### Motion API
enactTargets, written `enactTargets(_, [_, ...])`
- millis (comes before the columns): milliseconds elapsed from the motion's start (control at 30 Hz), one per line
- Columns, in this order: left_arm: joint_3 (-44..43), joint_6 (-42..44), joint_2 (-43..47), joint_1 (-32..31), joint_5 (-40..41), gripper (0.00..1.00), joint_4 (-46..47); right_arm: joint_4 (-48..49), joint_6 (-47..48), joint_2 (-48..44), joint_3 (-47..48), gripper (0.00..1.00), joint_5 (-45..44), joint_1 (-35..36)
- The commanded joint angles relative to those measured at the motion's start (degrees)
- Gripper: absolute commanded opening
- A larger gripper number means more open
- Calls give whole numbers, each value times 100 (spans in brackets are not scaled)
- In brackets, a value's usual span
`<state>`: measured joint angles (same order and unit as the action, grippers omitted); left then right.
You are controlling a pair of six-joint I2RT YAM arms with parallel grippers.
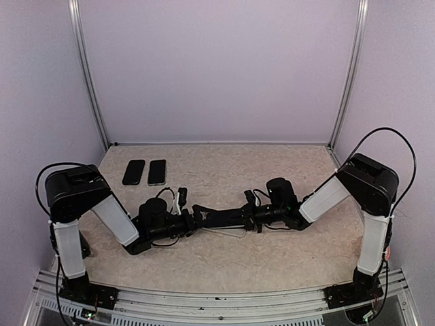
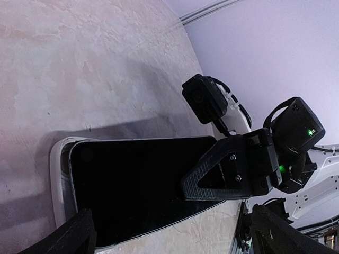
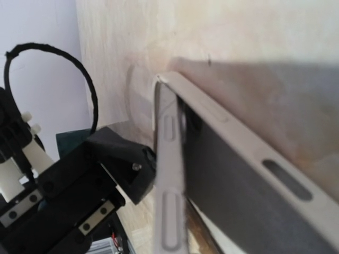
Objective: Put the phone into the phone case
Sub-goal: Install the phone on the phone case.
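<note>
Pressing the phone (image 2: 132, 185) into the phone case (image 2: 57, 174) with my clenched right claw (image 2: 186, 189), left claw (image 2: 177, 235) released wide; next, I judge, push down any unseated edge

Mid-tabletop: phone (image 2: 137, 185) lying over phone case (image 2: 58, 180), left end effector (image 2: 175, 241) to its left, right end effector (image 2: 186, 189) reaching in from right, tip over phone. Far left: left spare phone (image 1: 134, 172) just beside right spare phone (image 1: 157, 172).

Two black arms (image 1: 76, 193) (image 1: 370, 180) wore white forearm shells (image 1: 325, 198), thin black cables (image 3: 64, 55) looped out, green lights (image 2: 310, 132) glowed, small screws (image 2: 232, 157) showed.
</note>
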<state>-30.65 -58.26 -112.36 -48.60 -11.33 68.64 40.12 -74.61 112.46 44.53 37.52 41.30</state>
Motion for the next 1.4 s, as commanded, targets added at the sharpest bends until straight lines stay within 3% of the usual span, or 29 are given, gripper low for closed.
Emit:
enactTargets(0, [98, 136, 261, 158, 49, 99, -137, 34, -55, 91, -11, 0, -7, 133])
enactTargets(333, [-324, 744, 770, 172, 525, 99, -1850, -114, 34, -10, 26, 0, -82, 131])
enactTargets(1367, [-520, 364, 50, -126, -10, 99, -1204, 381, -306, 388, 165, 0, 155, 180])
